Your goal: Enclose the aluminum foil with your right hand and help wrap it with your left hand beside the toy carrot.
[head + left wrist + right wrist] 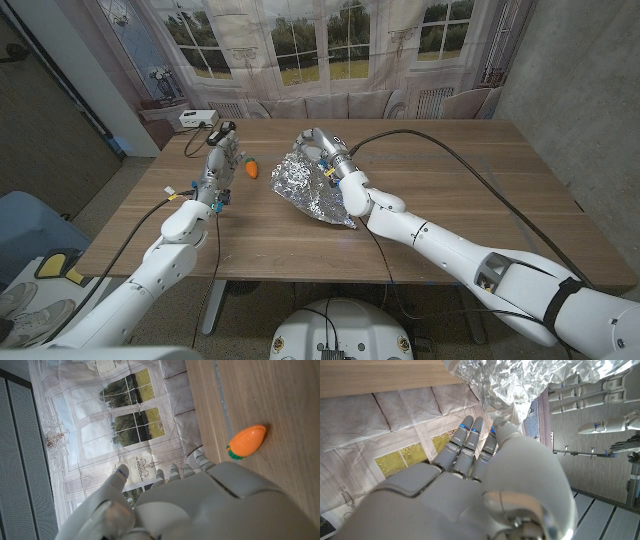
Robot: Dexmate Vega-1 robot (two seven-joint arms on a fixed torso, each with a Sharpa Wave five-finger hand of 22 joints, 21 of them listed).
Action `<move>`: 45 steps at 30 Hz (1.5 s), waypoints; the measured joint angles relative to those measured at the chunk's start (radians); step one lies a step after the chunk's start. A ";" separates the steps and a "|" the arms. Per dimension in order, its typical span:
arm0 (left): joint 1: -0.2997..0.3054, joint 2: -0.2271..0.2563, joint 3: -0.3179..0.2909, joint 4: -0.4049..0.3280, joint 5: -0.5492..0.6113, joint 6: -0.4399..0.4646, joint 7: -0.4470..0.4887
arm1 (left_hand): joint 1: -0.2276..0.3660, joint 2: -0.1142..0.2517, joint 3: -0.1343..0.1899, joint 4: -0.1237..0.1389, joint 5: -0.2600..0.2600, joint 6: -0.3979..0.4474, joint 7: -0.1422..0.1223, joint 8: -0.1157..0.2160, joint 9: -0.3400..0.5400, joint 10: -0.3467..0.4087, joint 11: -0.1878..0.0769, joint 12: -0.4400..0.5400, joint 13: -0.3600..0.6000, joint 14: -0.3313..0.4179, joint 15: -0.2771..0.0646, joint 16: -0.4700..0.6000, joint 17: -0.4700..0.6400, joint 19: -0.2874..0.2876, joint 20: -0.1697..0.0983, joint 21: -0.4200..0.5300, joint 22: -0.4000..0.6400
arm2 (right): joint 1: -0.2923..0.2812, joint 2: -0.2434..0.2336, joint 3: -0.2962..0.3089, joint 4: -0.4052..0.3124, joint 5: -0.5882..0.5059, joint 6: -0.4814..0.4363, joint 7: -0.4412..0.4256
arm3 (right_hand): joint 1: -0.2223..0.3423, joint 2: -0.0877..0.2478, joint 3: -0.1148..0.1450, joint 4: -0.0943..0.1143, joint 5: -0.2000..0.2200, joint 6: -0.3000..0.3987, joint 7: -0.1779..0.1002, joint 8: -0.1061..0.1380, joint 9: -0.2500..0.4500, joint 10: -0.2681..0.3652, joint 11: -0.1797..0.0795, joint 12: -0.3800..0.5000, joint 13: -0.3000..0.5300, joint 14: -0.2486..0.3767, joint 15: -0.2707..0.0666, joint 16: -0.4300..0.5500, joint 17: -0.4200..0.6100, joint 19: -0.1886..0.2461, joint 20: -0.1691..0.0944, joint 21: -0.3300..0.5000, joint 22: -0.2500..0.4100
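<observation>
While the wooden table (450, 215) carries a crumpled sheet of aluminum foil (308, 190) near its centre, the right hand (322, 150) rests on the foil's twelve-o'clock edge, fingers curled over it; whether it truly grips, I cannot tell. At nine o'clock from the foil lies the toy carrot (252, 170), the left hand (222, 160) beyond it, holding nothing. I'd judge enclosing has started; next the right hand must open.
</observation>
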 measured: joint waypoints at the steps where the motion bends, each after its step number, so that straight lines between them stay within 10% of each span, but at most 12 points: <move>1: 0.000 0.000 0.000 0.001 0.000 0.000 0.000 | 0.000 0.000 0.000 0.000 0.000 0.000 0.000 0.000 0.000 0.000 0.000 0.000 0.000 0.000 0.000 0.000 0.000 0.000 0.000 0.000 0.000 | 0.003 0.002 -0.012 0.004 -0.014 -0.004 -0.006 | 0.000 0.000 0.000 0.000 0.000 0.000 0.000 0.000 0.000 0.000 0.000 0.000 -0.001 0.000 0.000 0.000 0.000 0.000 0.000 0.000 0.000; 23: -0.011 -0.002 -0.002 0.031 -0.009 -0.007 -0.024 | 0.000 0.000 0.000 0.000 0.000 0.002 0.002 0.000 0.000 0.000 0.000 0.000 0.000 0.000 0.000 0.000 0.000 0.000 0.000 -0.011 0.000 | 0.043 0.046 -0.117 0.094 -0.162 -0.027 -0.110 | 0.010 -0.004 0.004 -0.012 0.005 0.004 -0.021 0.000 -0.031 -0.043 -0.019 -0.029 -0.016 0.021 -0.004 -0.022 0.000 0.009 0.002 0.007 0.000; 32: -0.014 -0.003 -0.004 0.040 -0.013 -0.010 -0.030 | 0.000 0.000 -0.003 -0.003 0.000 0.002 0.002 0.000 0.000 0.000 0.000 0.000 0.000 0.000 0.000 0.000 0.000 0.000 0.000 -0.011 0.000 | 0.061 0.053 -0.146 0.112 -0.176 -0.042 -0.082 | 0.027 0.008 0.016 -0.019 -0.004 -0.059 -0.047 -0.044 -0.062 -0.111 -0.020 -0.072 -0.033 0.015 -0.002 -0.041 0.003 0.006 0.005 0.007 -0.005; 38: -0.020 -0.004 -0.004 0.047 -0.015 -0.011 -0.036 | -0.005 0.005 -0.003 -0.003 0.000 0.002 0.002 0.000 0.000 0.000 0.000 0.000 0.000 0.000 0.000 0.000 0.000 0.000 0.000 -0.011 0.000 | 0.070 0.052 -0.160 0.109 -0.181 -0.059 -0.050 | 0.036 0.009 0.018 -0.019 -0.019 -0.139 -0.066 -0.100 -0.090 -0.165 -0.016 -0.109 -0.044 -0.014 -0.002 -0.054 0.008 0.005 0.005 0.008 -0.005; 45: -0.027 -0.006 -0.002 0.053 -0.015 -0.011 -0.041 | -0.005 0.005 -0.003 -0.003 0.000 0.002 0.002 0.000 0.000 0.000 0.000 0.000 0.000 0.000 0.000 0.000 0.000 0.000 0.000 -0.014 0.000 | 0.076 0.045 -0.167 0.088 -0.183 -0.096 0.027 | -0.007 -0.002 0.019 0.001 -0.038 -0.343 -0.106 -0.246 -0.152 -0.312 -0.002 -0.204 -0.073 -0.107 0.009 -0.103 0.008 -0.033 0.026 0.003 -0.005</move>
